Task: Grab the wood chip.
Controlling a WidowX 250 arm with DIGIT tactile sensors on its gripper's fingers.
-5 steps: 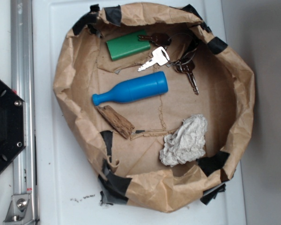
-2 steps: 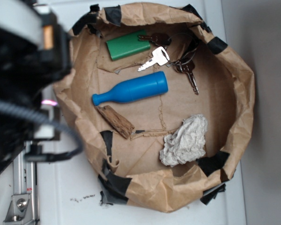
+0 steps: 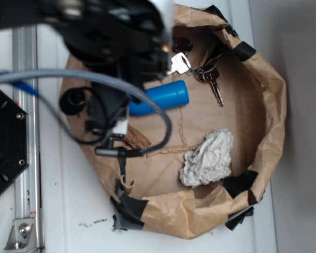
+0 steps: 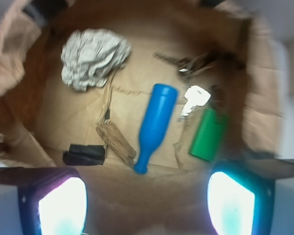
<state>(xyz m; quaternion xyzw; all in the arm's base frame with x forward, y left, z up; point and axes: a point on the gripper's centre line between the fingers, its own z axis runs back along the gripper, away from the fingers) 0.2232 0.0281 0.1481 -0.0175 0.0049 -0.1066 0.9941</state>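
- Two views, exterior and wrist, show a taped brown paper bowl [image 3: 268, 105] on a white table [image 3: 68, 221]; the step in hand is judged to be the approach, with no contact made.
- Gripper [image 4: 146, 205]: seen in the wrist view as two lit pads [image 4: 61, 205] at the lower corners, set wide apart; jaws spread, nothing between them; in the exterior view the arm [image 3: 110, 37] covers the bowl's upper left.
- Wood chip [image 4: 116, 143]: flat on the bowl floor, just beside the neck of the blue bottle-shaped toy [image 4: 154, 125], all but touching it; in the exterior view only its end [image 3: 137, 140] shows below the arm.
- Other contents: crumpled white paper [image 4: 94, 57]; green block [image 4: 208, 134]; silver key [image 4: 194, 98]; darker keys [image 3: 213, 79] near the far wall.
- Next move, as a judgement: centre the jaws over the chip, across its narrow width, then descend; the chip lies low and thin, so the pads must reach the floor; risk of nudging the toy.
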